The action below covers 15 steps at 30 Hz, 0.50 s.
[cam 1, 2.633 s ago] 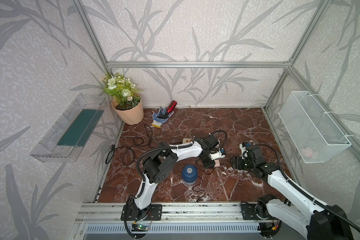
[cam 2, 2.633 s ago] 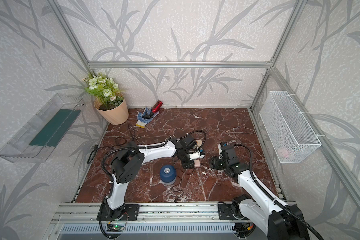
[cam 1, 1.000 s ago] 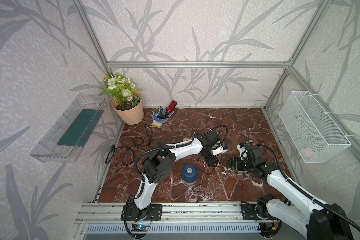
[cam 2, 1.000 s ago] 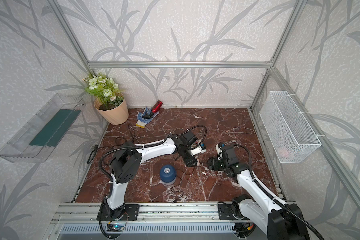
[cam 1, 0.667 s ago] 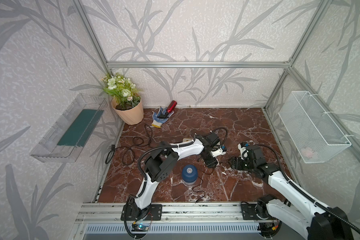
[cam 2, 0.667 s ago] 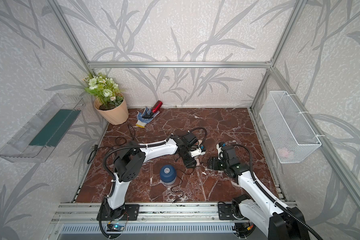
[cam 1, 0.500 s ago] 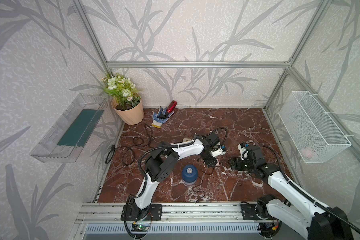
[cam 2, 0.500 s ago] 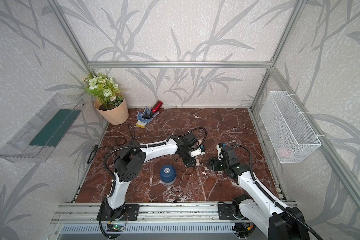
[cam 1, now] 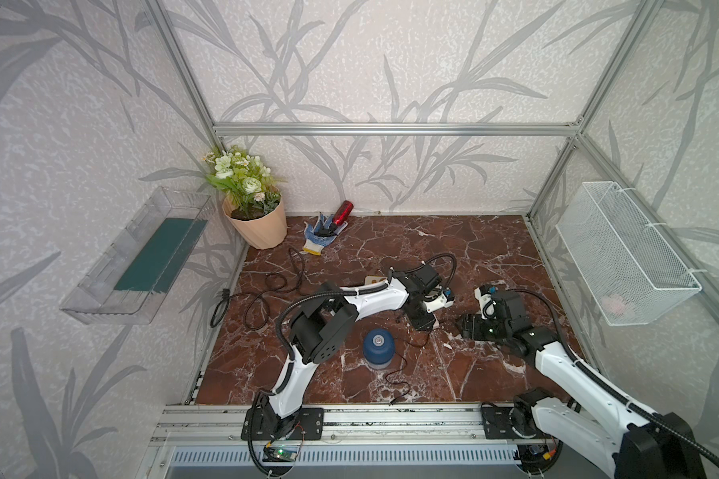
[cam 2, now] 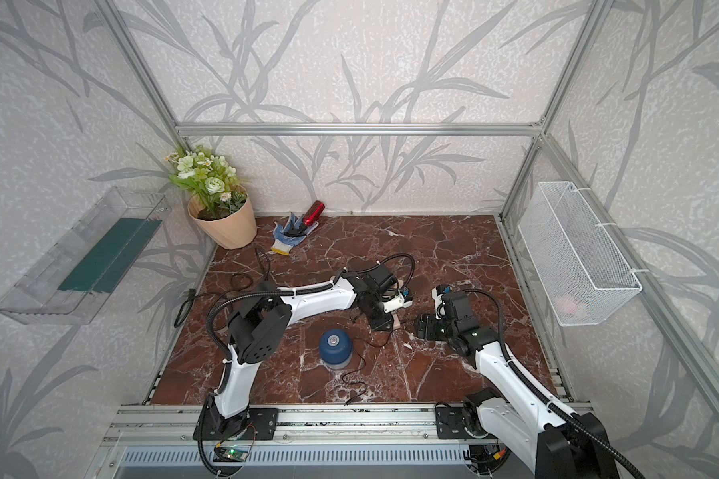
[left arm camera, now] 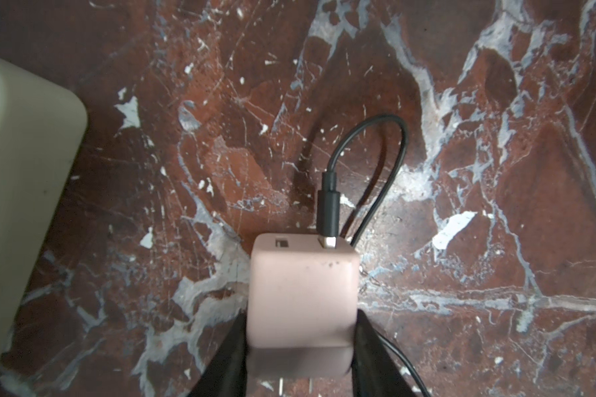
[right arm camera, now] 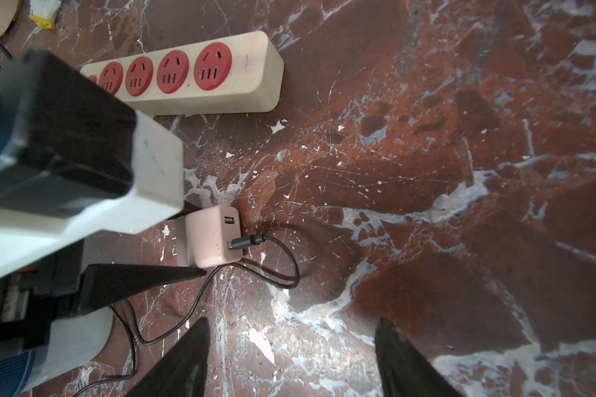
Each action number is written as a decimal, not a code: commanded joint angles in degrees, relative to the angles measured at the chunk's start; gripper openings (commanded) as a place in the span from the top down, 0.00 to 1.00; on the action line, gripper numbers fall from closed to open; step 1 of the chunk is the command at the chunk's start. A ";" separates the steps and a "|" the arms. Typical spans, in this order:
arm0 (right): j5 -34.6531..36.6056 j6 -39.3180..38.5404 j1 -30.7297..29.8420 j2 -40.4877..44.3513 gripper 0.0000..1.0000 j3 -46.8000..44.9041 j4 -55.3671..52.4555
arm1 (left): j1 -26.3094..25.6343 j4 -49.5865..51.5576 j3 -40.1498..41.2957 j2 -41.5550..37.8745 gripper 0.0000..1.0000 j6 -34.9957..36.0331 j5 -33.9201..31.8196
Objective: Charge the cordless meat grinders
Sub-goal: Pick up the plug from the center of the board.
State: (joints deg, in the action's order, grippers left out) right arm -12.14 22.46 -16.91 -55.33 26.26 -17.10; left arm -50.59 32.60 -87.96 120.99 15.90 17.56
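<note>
The cordless meat grinder (cam 1: 377, 346) (cam 2: 335, 346), a dark blue dome with a silver button on a clear bowl, stands at the front middle of the floor in both top views. To its back right, my left gripper (left arm camera: 300, 314) (cam 1: 426, 321) is shut on a pink charger cube (left arm camera: 301, 285) (right arm camera: 212, 237) that is just above the floor. Its black fingers (left arm camera: 227, 347) press both sides. A thin black cable (left arm camera: 369, 120) (cam 1: 395, 373) is plugged into the cube and trails past the grinder. My right gripper (right arm camera: 291, 321) (cam 1: 468, 325) hovers open and empty just right of the cube.
A cream power strip (right arm camera: 193, 79) (left arm camera: 14, 172) with red sockets lies behind the charger, mostly under the left arm in the top views. A flower pot (cam 1: 260, 224), a glove (cam 1: 318, 234) and a red bottle (cam 1: 343, 211) sit at the back left. A black cord (cam 1: 266, 290) loops on the left.
The left gripper's jaws have come in from wide apart onto the sides of the pink charger. The right arm has hardly moved.
</note>
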 commanded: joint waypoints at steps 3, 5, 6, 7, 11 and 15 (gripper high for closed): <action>-1.95 -1.04 0.12 0.84 0.26 -0.76 0.69 | -0.31 0.61 2.26 0.78 0.64 0.43 -1.20; -3.13 -1.78 0.12 1.29 0.26 -0.61 0.68 | -0.17 0.78 2.23 0.62 0.66 -0.01 -0.75; -4.03 -2.38 0.17 1.76 0.26 -0.51 0.51 | 0.02 1.07 2.26 0.15 0.67 -0.23 -0.25; -5.16 -2.99 0.12 2.56 0.26 -0.59 0.47 | 0.28 1.67 2.25 -0.55 0.67 -0.42 0.50; -8.58 -5.30 0.12 7.89 0.26 -1.18 1.44 | 1.73 6.86 1.65 -5.66 0.67 0.78 5.62; -12.84 -6.06 0.12 12.62 0.25 -1.56 4.10 | 3.73 14.68 -0.01 -9.80 0.67 1.99 9.89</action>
State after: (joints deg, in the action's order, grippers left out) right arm -20.32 18.33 -16.91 -45.12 25.12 -15.77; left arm -48.42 39.75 -86.74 116.66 15.99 22.72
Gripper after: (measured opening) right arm 0.747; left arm 0.391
